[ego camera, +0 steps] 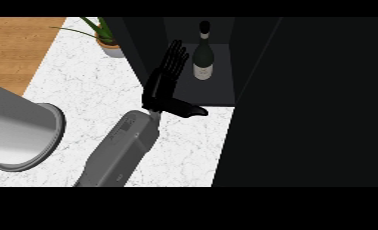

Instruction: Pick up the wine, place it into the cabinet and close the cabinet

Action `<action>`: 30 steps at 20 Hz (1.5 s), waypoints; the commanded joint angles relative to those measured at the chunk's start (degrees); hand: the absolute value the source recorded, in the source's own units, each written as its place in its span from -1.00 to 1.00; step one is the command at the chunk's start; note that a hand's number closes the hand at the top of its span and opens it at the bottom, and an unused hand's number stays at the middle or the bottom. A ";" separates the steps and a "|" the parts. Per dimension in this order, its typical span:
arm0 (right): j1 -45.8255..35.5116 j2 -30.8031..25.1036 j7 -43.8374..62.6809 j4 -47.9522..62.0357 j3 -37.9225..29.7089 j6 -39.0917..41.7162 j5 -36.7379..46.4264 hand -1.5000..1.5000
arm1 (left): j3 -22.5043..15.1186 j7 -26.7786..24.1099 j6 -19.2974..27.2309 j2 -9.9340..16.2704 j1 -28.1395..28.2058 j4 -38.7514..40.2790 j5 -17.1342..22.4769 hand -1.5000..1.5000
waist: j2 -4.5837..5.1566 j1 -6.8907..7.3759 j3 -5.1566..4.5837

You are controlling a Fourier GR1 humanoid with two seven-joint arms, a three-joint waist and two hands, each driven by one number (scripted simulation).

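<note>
The wine bottle (204, 56), dark green with a pale label, stands upright inside the dark cabinet (214, 91), towards its back. My left hand (164, 86) is open just left of the bottle. Its straight fingers (175, 59) point up along the cabinet's left side wall and its thumb (190, 110) sticks out to the right over the counter just in front of the cabinet. The hand does not touch the bottle. The right hand shows nowhere in the head view.
A broad dark panel (303, 104) fills the right side of the view. A potted plant (109, 41) stands on the white marble counter (88, 89) beside the cabinet. A large grey round vessel (26, 131) sits at the left edge. Wooden floor (22, 44) lies beyond the counter's edge.
</note>
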 commanded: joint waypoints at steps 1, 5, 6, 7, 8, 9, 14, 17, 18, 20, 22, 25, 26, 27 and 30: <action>4.67 -1.94 3.27 -13.15 -0.36 0.42 -3.16 -1.00 | -0.96 2.02 0.27 2.42 7.40 -8.31 0.43 -1.00 | 0.14 -0.32 0.06; 4.73 -2.64 2.75 -11.53 0.87 0.38 -0.61 -1.00 | -4.54 3.87 0.70 2.85 16.87 -18.84 0.25 -1.00 | 0.17 -0.06 0.03; 5.29 -2.38 2.50 -12.00 1.12 -0.13 -0.82 -1.00 | -5.02 2.93 -0.11 3.96 19.97 -19.37 0.03 -1.00 | 0.21 -0.23 0.02; 5.72 -2.47 0.88 -10.59 1.72 0.59 0.08 -1.00 | -3.98 3.73 0.07 5.48 20.06 -22.70 0.27 -1.00 | 0.44 -0.57 0.04; 6.73 -5.22 4.06 -14.91 0.98 0.51 0.11 -1.00 | -4.18 4.19 1.86 4.44 20.41 -24.27 0.46 -1.00 | 0.27 -0.74 -0.01; 4.26 -4.03 5.48 -14.30 1.64 -0.35 1.07 -1.00 | -3.61 1.33 -2.50 6.20 23.10 -22.59 1.04 -1.00 | 0.60 -0.61 -0.10; 5.27 -7.88 3.69 -14.55 1.82 4.58 -1.69 -1.00 | -3.49 4.07 0.48 7.86 27.17 -31.99 1.02 -1.00 | 0.56 -1.08 0.00; 1.91 -5.45 2.48 -10.95 4.81 6.53 -2.97 -1.00 | -2.04 3.27 -4.81 13.19 32.22 -33.86 2.36 -1.00 | 0.72 -0.02 -0.05; 0.96 -7.11 2.69 -10.29 1.55 8.88 -6.89 -1.00 | 0.32 3.26 -5.75 14.72 30.81 -34.54 3.31 -1.00 | 0.93 0.10 0.01; 3.10 -8.66 0.14 -9.34 6.05 11.89 -5.12 -1.00 | 2.25 2.11 -5.77 16.06 30.43 -33.31 2.67 -1.00 | 0.81 -0.70 0.03; 3.09 -11.58 0.74 -11.62 8.22 15.16 -4.46 1.00 | 3.35 2.91 -6.35 17.25 31.37 -34.03 3.83 -1.00 | 0.70 -0.77 -0.01; 1.08 -11.58 0.20 -11.01 10.53 18.00 -3.61 1.00 | 4.53 3.37 -6.59 18.09 32.06 -36.08 4.41 -1.00 | 0.82 -0.53 -0.02; 0.60 -11.17 0.04 -10.94 10.02 18.07 -4.62 1.00 | 8.09 3.37 -8.96 21.63 32.12 -36.08 6.34 -1.00 | 0.88 -0.27 -0.03; 1.73 -11.77 0.60 -12.72 12.63 17.87 -1.74 1.00 | 7.57 1.91 -9.05 22.15 34.66 -37.52 5.06 -1.00 | 0.58 -0.53 -0.07; -0.18 -10.43 1.83 -12.44 13.26 18.17 -1.63 1.00 | 9.04 3.66 -9.80 22.67 36.00 -37.93 7.12 -1.00 | 0.82 -0.55 -0.07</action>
